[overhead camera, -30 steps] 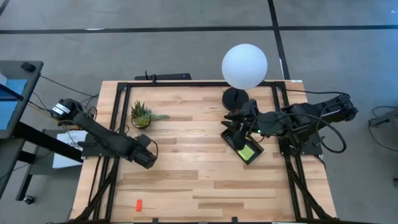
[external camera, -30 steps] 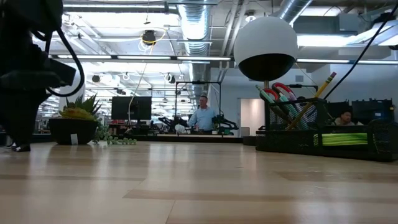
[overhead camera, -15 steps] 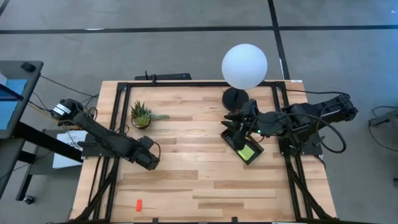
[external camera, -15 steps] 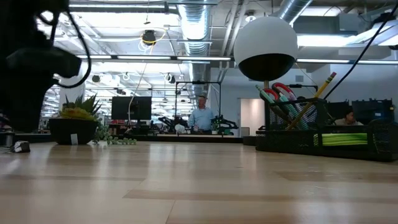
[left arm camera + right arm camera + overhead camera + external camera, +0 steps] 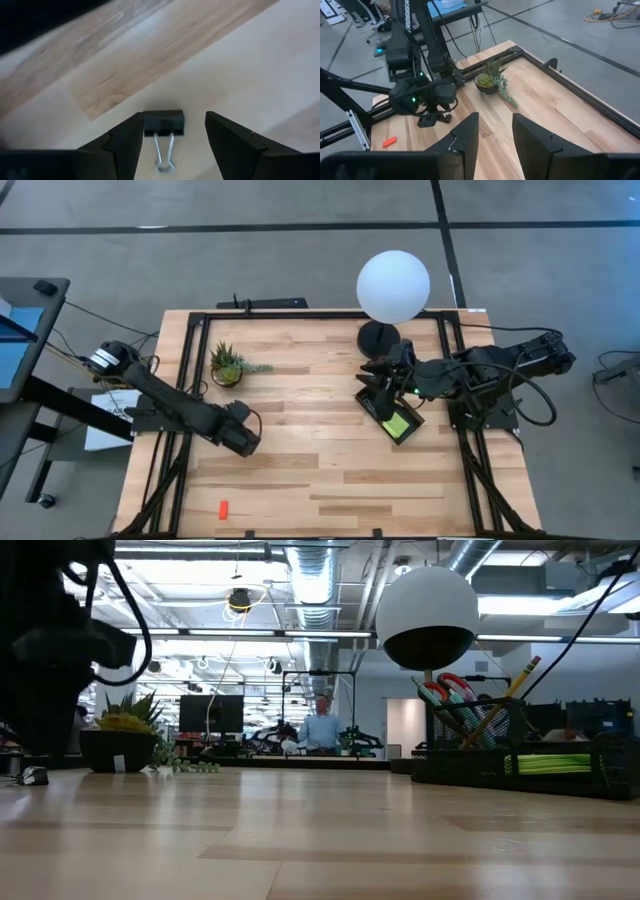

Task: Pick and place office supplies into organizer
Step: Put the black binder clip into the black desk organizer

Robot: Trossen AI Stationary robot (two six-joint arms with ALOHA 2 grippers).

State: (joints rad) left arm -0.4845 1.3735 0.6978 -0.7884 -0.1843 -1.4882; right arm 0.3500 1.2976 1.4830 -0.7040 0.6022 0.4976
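Black binder clip (image 5: 163,123) lies on the worktop (image 5: 330,470) between my left end effector's (image 5: 172,137) spread fingers, so next I'd lower, close, then carry it to the organizer (image 5: 390,412).

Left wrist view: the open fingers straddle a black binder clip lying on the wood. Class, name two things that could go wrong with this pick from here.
1. The binder clip lies nearer one finger of the left gripper than the other, so closing may push it sideways or twist it rather than grip it squarely.
2. Its wire handles lie flat on the table pointing back between the fingers; a grip on them alone could let the clip swing or drop on the way to the organizer.
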